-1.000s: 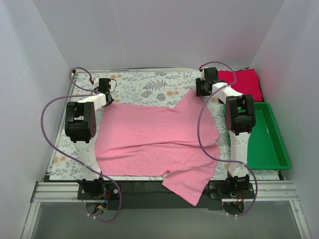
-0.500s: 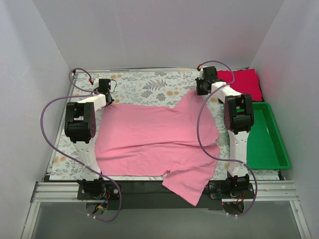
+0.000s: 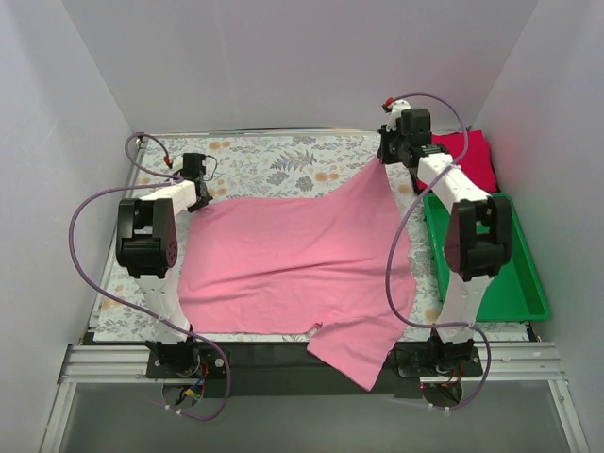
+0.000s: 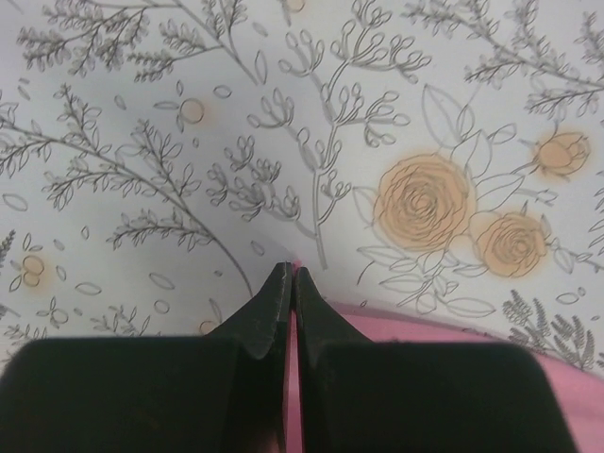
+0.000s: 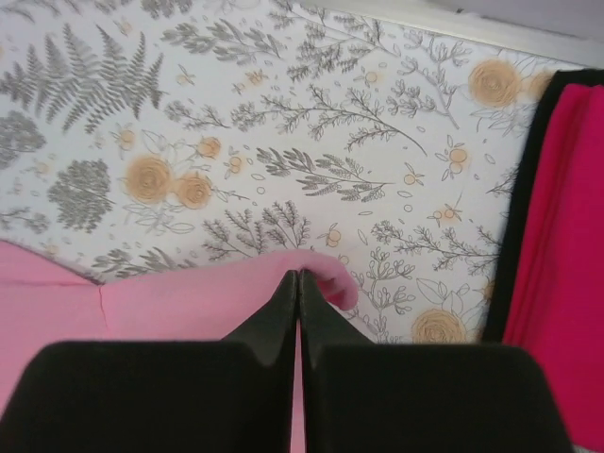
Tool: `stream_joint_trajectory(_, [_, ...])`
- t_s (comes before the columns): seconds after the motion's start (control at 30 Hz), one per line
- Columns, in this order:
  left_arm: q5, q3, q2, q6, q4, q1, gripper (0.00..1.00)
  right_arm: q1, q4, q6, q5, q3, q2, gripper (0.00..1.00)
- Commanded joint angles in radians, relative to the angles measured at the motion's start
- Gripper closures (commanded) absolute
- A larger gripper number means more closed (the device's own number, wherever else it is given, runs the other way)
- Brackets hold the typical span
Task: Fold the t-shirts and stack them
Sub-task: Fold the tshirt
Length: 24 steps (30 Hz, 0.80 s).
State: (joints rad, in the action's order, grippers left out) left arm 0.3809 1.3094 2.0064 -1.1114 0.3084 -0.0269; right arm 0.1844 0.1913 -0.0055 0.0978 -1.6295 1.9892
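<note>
The light pink t-shirt [image 3: 293,255] lies spread across the floral table cloth, its near corner hanging over the front edge. My left gripper [image 3: 200,193] is shut on the shirt's far left corner; in the left wrist view pink cloth [image 4: 453,332] shows between the closed fingers of the left gripper [image 4: 289,272]. At the far right my right gripper [image 3: 387,156] is shut on the far right corner and holds it lifted; the pink edge [image 5: 189,293] curls over the tips of the right gripper [image 5: 298,276]. The crimson red t-shirt [image 3: 467,156] lies folded at the back right, its edge [image 5: 562,236] also in the right wrist view.
A green plastic bin [image 3: 505,260] stands at the right edge, just in front of the red shirt. The floral table cloth [image 3: 274,160] shows bare behind the pink shirt. White walls close in on three sides. Purple cables loop off both arms.
My right gripper shut on the pink shirt's far right corner and rose with it, lifting that corner off the table. The left gripper edged a little toward the front, staying shut.
</note>
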Motion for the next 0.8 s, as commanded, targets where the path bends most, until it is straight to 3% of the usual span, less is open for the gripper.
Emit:
stream_joint_trajectory(0.0, [-0.008, -0.055, -0.049, -0.022, 0.100, 0.008, 1.00, -0.003, -0.107, 0.027, -0.035, 0.157, -0.133, 0.99])
stream_joint_trajectory(0.1, [-0.025, -0.087, -0.063, -0.044, 0.106, 0.008, 1.00, -0.023, -0.105, 0.105, -0.044, 0.292, -0.181, 0.99])
stream_joint_trajectory(0.27, [-0.022, -0.088, -0.074, -0.042, 0.106, 0.008, 1.00, -0.037, -0.104, 0.107, -0.012, 0.342, -0.173, 0.99])
stream_joint_trajectory(0.77, [0.004, 0.108, -0.054, 0.001, 0.087, 0.022, 1.00, -0.045, -0.072, -0.037, -0.072, 0.019, -0.050, 0.99])
